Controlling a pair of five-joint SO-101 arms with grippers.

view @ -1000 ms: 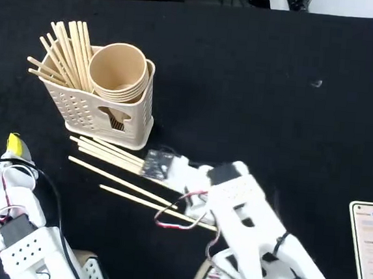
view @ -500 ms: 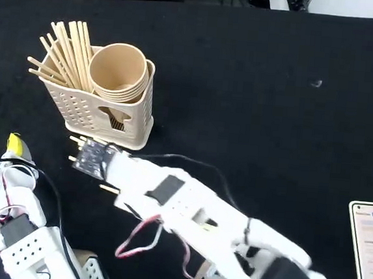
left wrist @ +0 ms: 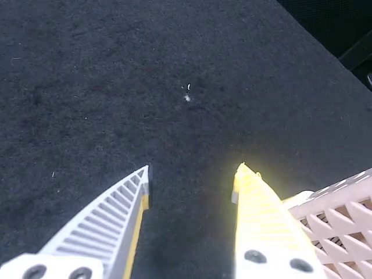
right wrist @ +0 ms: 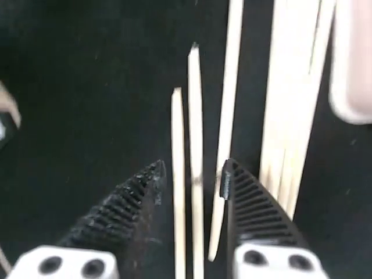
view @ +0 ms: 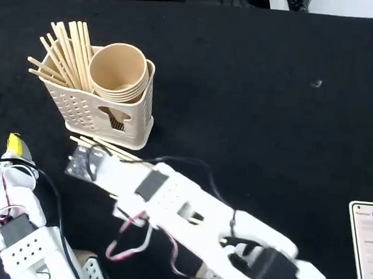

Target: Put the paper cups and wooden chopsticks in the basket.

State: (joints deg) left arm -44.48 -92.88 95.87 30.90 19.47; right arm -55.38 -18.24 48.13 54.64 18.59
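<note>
Straddling two loose chopsticks (right wrist: 196, 116) w/ R hand (right wrist: 192, 168) open (nothing gripped); sticks parallel to hand.

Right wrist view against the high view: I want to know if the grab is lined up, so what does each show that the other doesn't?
Right wrist view adds: the right gripper, open, its black fingers either side of two thin loose wooden chopsticks on the black table. High view adds: the white perforated plastic basket holding a stack of tan paper cups and standing chopsticks. Shared: the bundle of loose chopsticks by the basket's base.
</note>
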